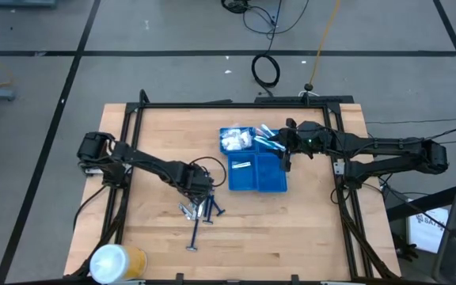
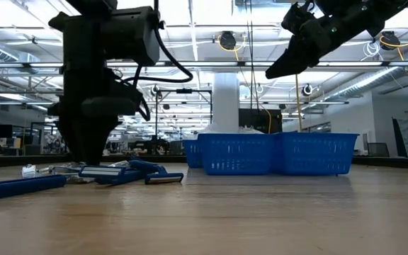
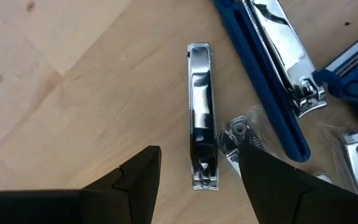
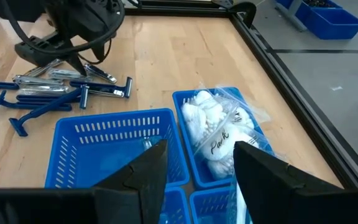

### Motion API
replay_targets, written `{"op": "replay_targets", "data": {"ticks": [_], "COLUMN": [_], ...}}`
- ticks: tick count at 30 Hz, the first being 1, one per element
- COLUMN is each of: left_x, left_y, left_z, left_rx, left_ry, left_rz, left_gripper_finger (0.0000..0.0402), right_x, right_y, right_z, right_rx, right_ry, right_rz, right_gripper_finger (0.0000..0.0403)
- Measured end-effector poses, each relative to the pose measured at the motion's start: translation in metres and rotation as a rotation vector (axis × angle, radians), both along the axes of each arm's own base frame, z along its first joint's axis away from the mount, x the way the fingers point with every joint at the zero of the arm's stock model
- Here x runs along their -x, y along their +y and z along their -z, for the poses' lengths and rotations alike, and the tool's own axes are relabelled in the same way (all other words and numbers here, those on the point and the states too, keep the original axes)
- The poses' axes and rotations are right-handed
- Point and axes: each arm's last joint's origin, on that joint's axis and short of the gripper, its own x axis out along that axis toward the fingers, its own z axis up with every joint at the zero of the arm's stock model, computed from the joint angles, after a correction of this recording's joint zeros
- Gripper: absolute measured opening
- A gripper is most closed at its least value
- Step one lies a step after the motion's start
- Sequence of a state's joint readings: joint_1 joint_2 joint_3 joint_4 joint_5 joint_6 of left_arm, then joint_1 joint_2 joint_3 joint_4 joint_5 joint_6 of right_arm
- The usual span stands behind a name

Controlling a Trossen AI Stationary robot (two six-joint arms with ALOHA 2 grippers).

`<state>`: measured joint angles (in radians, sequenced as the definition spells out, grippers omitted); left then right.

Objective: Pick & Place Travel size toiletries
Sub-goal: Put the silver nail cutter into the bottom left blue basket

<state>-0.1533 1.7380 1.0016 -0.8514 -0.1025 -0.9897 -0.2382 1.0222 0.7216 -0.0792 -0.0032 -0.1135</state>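
Wooden tabletop (image 1: pixel 157 245) carries, centre right, a blue tray (image 1: pixel 258 162), its upper-left cell holding a cotton-bud packet (image 4: pixel 216 127). Right tool (image 4: pixel 194 165) hovers over it, open, empty. Left tool (image 3: pixel 194 171), lower centre, straddles a chrome nail clipper (image 3: pixel 201 112), not yet closed, among blue razors (image 1: pixel 204 212); pile partly hidden.

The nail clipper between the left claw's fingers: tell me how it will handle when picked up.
The nail clipper looks like polished metal, so probably stiff and somewhat slippery. It lies flat on the table, low and thin, so the open left claw may struggle to get under it. It seems unlikely to roll.
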Motion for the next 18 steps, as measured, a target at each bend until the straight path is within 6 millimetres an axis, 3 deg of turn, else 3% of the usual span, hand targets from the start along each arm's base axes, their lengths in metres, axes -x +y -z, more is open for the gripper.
{"op": "replay_targets", "data": {"ticks": [18], "left_x": [0.013], "left_y": [0.013], "left_z": [-0.005], "left_rx": [-0.091], "left_ry": [0.070], "left_rz": [-0.034], "left_gripper_finger": [0.0214], "right_x": [0.000], "right_y": [0.000], "right_z": [0.000], "right_rx": [0.000], "right_ry": [0.003], "right_rz": [-0.002], "right_gripper_finger": [0.0171]}}
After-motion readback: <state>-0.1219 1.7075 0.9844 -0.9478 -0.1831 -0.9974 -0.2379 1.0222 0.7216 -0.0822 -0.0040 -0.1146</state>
